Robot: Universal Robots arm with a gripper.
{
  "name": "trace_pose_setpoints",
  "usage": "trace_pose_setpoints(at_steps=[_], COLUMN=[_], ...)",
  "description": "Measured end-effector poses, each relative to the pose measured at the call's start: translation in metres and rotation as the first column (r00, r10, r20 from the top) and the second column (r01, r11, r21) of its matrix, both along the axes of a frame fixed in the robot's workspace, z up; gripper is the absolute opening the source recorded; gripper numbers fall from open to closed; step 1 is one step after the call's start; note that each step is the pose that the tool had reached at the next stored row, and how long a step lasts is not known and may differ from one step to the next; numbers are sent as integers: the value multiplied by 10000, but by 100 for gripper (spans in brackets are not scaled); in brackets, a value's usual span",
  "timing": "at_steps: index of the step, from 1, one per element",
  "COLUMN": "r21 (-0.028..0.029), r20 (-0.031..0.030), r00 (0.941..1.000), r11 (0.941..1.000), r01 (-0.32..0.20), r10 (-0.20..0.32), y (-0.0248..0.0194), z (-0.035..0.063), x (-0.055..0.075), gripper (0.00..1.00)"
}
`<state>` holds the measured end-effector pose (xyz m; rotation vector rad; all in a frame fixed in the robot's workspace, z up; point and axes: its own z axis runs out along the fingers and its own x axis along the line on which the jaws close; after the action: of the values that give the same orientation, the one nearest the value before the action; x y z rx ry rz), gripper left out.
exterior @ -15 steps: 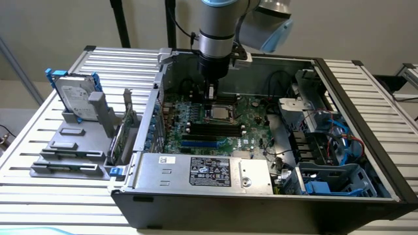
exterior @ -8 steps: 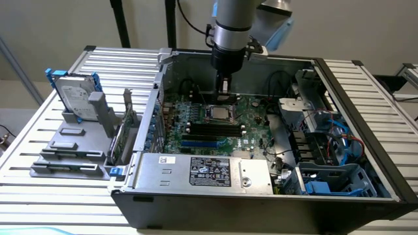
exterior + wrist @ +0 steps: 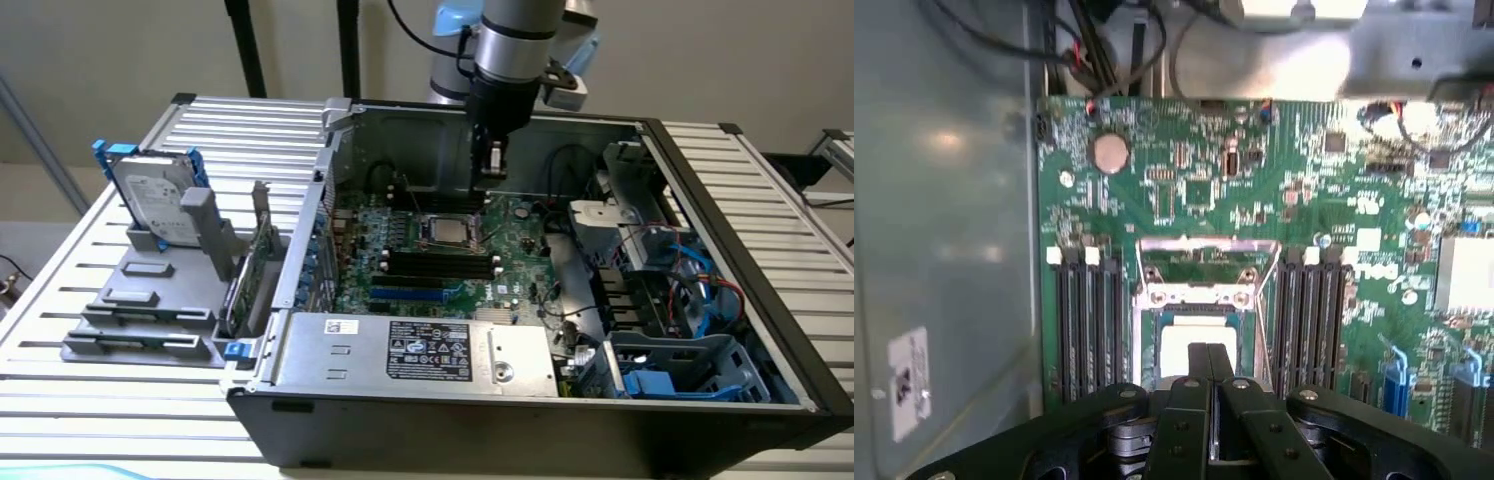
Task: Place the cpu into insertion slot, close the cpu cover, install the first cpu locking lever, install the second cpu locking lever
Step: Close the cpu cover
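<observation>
Jaws: clenched, tips pressed flat together and grasping nothing; hung from the arm (image 3: 514, 40) above the motherboard (image 3: 521, 265), near the socket, contact with the chip impossible to tell.
Cpu (image 3: 1179, 350): pale square face, lying flat inside the insertion slot (image 3: 1146, 330), partly hidden behind the jaws' tips in the wrist view.
Insertion slot: silvery rim around the chip, set in the middle of the green board between two banks of memory slots (image 3: 1089, 320).
Cpu cover (image 3: 1209, 243): not closed, standing raised and tilted away from the chip, green board visible through its open window, its lower edge with two screws at the slot's rim.
Memory slots: long, black, in parallel rows on both sides of the socket, white latches at their ends.
Coin battery (image 3: 1111, 152): round, silver, on the board well apart from the socket.
Computer case (image 3: 534, 420): dark, open at the top, lying on the slatted metal surface (image 3: 747, 160).
Power supply (image 3: 427, 350): silver box with a printed label, along the case's near edge.
Blue cables (image 3: 694, 270): bundled in the bay at the exterior view's right.
Hard drive (image 3: 150, 195): standing upright in a grey rack (image 3: 134, 320) on the surface at the exterior view's left, outside the case and well apart from the board.
</observation>
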<state>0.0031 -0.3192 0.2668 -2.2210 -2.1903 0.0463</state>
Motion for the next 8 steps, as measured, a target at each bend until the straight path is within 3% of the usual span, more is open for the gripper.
trace_pose_setpoints(at_steps=[3, 8], r21=[14, 34], r20=[-18, -21], r00=[10000, 10000], r11=[10000, 10000], r01=[-3, -5], r10=[3, 5], y=[0, 0], z=[55, 61], x=[136, 361], gripper=[11, 11])
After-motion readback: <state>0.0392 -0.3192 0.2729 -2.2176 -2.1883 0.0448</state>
